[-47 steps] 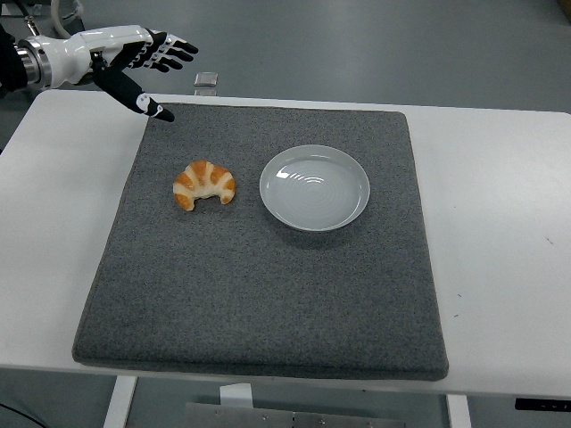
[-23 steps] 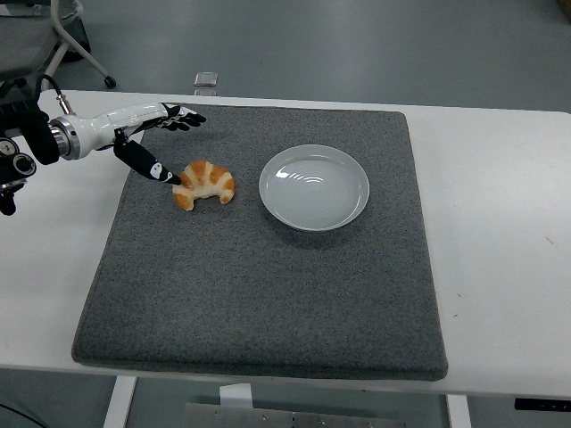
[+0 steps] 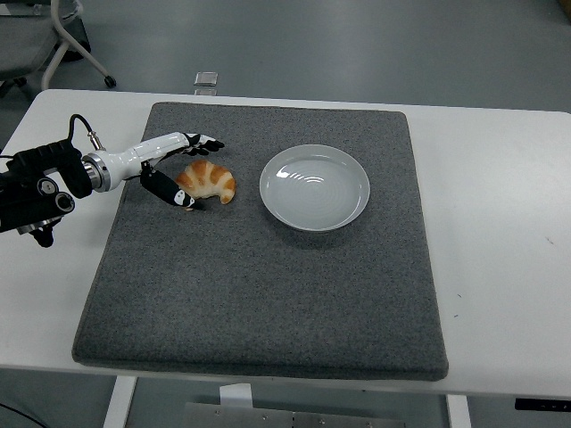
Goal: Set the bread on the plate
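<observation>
Head view: a croissant [image 3: 209, 181] is seen lying on the gray mat [image 3: 259, 294], on its left side toward the far edge. Just to the right of it a white plate [image 3: 314, 187] is set, with nothing on it. The two are near but apart. The left hand [image 3: 174, 165] is held low at the croissant's left end. The fingers [image 3: 203, 143] are stretched out along its far side, and the thumb [image 3: 177, 195] is laid along its near side. The hand is spread around the bread and nothing is squeezed or lifted yet. The right hand is not seen.

The grab seems to be the step in hand. To do it well, the fingers and thumb should be closed slowly. The bread is soft and flaky, so a hard squeeze would crush it. It should be lifted high enough to clear the plate's rim, moved right, and let go over the middle of the plate.
</observation>
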You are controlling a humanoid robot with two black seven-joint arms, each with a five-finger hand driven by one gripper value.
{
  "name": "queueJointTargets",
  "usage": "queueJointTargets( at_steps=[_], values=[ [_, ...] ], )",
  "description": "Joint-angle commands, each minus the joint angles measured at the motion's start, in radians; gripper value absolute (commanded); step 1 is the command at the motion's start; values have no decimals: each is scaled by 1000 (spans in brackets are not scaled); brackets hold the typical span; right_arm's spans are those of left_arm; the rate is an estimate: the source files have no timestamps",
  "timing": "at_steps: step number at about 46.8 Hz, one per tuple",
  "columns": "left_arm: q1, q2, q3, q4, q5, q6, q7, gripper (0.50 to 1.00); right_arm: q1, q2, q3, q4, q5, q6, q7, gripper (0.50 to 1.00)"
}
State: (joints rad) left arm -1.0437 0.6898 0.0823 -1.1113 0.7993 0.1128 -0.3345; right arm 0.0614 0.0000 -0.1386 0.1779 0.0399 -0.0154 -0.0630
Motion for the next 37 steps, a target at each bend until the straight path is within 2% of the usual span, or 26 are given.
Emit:
queueJointTargets(
  at_steps=[1,12,17,20,22,24,27,31,37],
  values=[
    [10,-9,-1,25,0,19,-15,986,0,0,1,0,0,0,0,930],
    [37,-84,-3,136,-2,38,-24,971,0,0,-1,0,0,0,0,930],
    [45,-98,-3,157,-2,39,-37,924,0,0,-1,0,0,0,0,930],
    [47,-104,-3,157,-2,39,-49,853,0,0,-1,0,0,-1,0,930],
    [47,-104,-1,157,-2,39,-52,778,0,0,-1,0,0,-1,0,930],
    [47,-104,-3,157,-2,39,-55,727,0,0,-1,0,0,-1,0,930],
    [47,-102,-3,157,0,41,-58,609,0,0,-1,0,0,0,0,930],
    [45,-99,-4,159,-3,47,-66,502,0,0,-1,0,0,-1,0,930],
    [37,-95,-4,157,-3,85,-87,500,0,0,-1,0,0,0,0,930]
  ],
)
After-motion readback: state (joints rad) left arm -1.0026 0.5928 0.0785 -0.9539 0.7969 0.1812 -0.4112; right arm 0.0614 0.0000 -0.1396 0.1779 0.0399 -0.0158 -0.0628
